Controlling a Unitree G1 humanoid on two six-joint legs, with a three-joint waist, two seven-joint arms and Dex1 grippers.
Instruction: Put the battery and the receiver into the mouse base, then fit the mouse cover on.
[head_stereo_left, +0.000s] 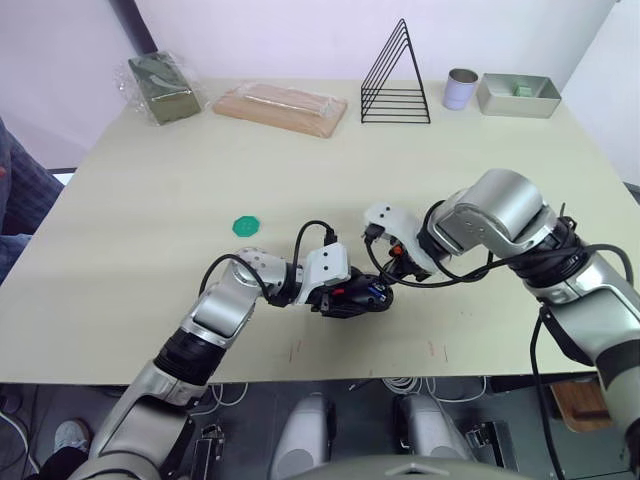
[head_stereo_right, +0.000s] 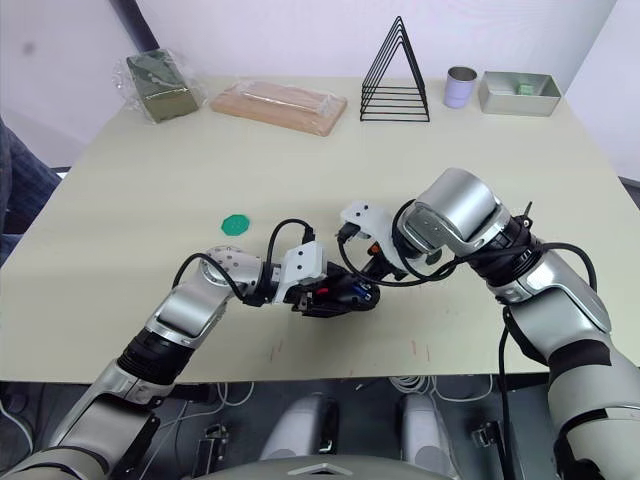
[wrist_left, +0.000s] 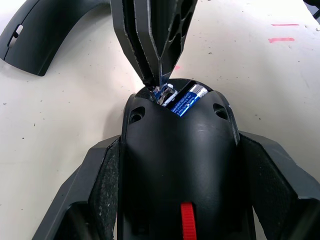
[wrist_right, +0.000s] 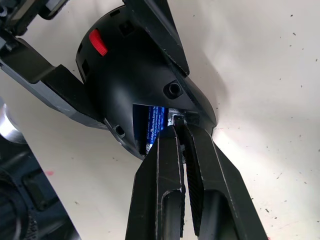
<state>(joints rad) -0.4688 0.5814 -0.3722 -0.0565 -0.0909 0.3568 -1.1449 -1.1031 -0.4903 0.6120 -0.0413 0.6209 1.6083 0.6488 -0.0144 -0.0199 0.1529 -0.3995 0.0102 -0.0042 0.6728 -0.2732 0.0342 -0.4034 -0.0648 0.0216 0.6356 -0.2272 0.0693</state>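
mouse base (wrist_left: 177, 165): black, red patch, blue battery (wrist_left: 186, 101) lying in its compartment | left tool (head_stereo_left: 352, 297): grasping mouse base | right tool (wrist_right: 181, 131): pinching receiver (wrist_left: 165, 94) at compartment edge

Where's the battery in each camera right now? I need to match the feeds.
Left eye view: battery, blue glint in the mouse base, between the grippers.
Right eye view: same spot.
Left wrist view: in the compartment, beside the right gripper tips.
Right wrist view: in the opening.
Shared landmark: the base's red patch.
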